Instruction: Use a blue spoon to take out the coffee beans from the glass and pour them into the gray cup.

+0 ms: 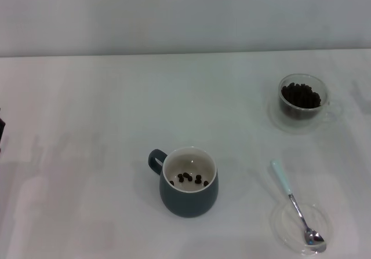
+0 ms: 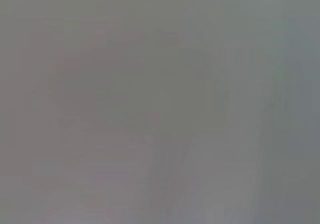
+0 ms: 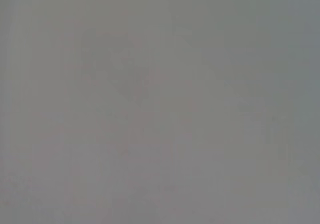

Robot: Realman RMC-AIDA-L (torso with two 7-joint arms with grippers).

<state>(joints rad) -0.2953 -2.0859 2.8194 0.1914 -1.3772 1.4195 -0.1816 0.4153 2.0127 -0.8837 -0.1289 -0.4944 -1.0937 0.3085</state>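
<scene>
The gray cup (image 1: pixel 188 190) stands near the table's front middle, handle to the left, with several coffee beans (image 1: pixel 188 178) on its white bottom. The glass (image 1: pixel 302 97), nearly full of coffee beans (image 1: pixel 301 95), stands at the back right. The blue spoon (image 1: pixel 294 201) lies at the front right, its metal bowl resting on a flat clear saucer (image 1: pixel 301 222), its pale handle pointing away toward the back. No gripper shows in the head view. Both wrist views show only a plain grey surface.
The white table (image 1: pixel 87 126) spreads wide to the left of the cup. A small dark piece (image 1: pixel 2 132) shows at the far left edge of the head view. A pale wall runs along the back.
</scene>
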